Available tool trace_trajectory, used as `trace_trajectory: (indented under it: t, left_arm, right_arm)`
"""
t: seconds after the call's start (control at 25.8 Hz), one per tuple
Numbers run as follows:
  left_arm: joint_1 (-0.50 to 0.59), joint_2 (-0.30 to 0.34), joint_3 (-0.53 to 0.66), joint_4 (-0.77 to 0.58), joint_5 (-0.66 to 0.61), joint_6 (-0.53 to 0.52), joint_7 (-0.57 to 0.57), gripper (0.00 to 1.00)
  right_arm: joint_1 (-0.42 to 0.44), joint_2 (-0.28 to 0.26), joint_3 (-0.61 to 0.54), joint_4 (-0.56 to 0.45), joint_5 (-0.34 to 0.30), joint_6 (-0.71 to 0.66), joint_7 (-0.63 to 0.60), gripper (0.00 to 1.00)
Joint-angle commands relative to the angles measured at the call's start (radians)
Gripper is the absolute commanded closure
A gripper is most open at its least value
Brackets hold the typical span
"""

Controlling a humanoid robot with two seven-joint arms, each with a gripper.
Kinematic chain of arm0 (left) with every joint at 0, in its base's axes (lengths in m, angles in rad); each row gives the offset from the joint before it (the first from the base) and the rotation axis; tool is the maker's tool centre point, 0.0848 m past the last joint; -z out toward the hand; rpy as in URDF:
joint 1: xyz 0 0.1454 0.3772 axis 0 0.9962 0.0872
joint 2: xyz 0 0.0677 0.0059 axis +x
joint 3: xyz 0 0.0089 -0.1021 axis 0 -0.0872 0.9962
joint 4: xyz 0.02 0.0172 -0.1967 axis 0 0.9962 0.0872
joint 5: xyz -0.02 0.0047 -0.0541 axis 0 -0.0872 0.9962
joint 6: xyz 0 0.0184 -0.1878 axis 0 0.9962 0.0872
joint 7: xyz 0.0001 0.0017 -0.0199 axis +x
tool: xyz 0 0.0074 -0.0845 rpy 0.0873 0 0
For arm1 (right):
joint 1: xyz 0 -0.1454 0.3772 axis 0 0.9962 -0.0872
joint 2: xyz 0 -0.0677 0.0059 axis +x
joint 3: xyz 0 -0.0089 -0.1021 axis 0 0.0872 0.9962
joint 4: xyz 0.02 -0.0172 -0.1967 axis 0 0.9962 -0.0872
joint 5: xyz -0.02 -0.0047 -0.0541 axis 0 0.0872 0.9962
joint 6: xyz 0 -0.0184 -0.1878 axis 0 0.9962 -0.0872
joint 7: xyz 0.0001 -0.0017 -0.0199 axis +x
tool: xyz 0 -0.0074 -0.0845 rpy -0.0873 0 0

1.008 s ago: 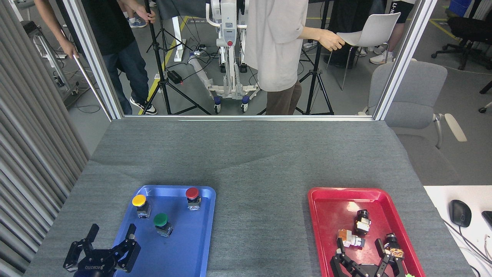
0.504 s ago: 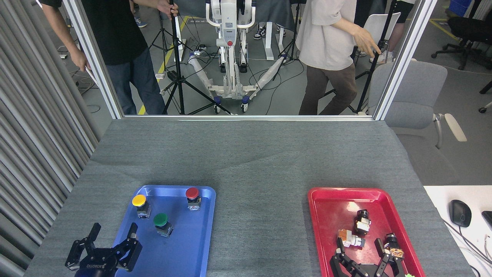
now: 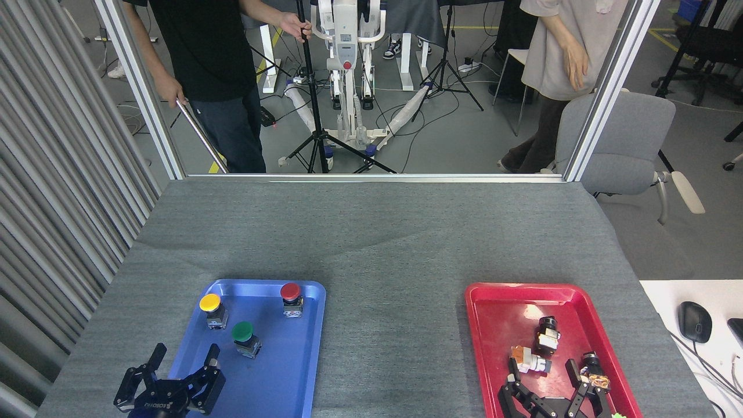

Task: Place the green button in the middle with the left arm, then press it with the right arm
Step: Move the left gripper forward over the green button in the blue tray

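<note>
While sitting upright in the blue tray (image 3: pixel 307 325), between the yellow button (image 3: pixel 210 303) and red button (image 3: pixel 290 291), green button (image 3: pixel 242 332) lying up and to the right of the left gripper (image 3: pixel 183 363), near it. Fingers spread wide, gripping nothing. Right gripper (image 3: pixel 544 378) well apart over the red tray (image 3: pixel 493 325), likewise open and empty. Calling for a short forward-right reach, then carrying to the grey cloth (image 3: pixel 395 325).

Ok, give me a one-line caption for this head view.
Open left gripper nears the green button in the blue tray; open right gripper hovers over the red tray.
</note>
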Motion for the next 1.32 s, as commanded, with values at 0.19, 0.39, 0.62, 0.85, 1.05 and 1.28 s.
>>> trace_trajectory:
  t: [0.19, 0.39, 0.62, 0.85, 1.05, 1.28]
  left_arm:
    - [-0.003, 0.001, -0.010, 0.003, 0.000, 0.004, 0.000, 0.01]
    - [0.000, 0.004, -0.010, 0.002, 0.000, 0.005, 0.000, 0.01]
    - [0.000, 0.002, -0.010, 0.002, 0.000, 0.005, 0.000, 0.01]
    - [0.002, 0.002, -0.010, 0.000, -0.001, 0.005, 0.000, 0.01]
    - [0.002, 0.002, -0.010, 0.002, -0.001, 0.005, -0.004, 0.01]
    - [-0.020, 0.001, -0.086, 0.028, -0.071, 0.010, -0.009, 0.01]
  right_arm:
    - [-0.002, 0.010, 0.002, 0.000, 0.003, -0.001, 0.003, 0.00]
    - [-0.002, 0.011, 0.002, 0.000, 0.003, -0.001, 0.003, 0.00]
    - [-0.002, 0.010, 0.002, 0.000, 0.003, -0.003, 0.003, 0.00]
    - [-0.003, 0.015, 0.000, 0.000, 0.003, -0.003, 0.004, 0.00]
    - [-0.003, 0.013, -0.002, 0.000, 0.003, -0.004, 0.004, 0.00]
    - [-0.005, 0.013, -0.003, 0.000, 0.003, -0.004, 0.004, 0.00]
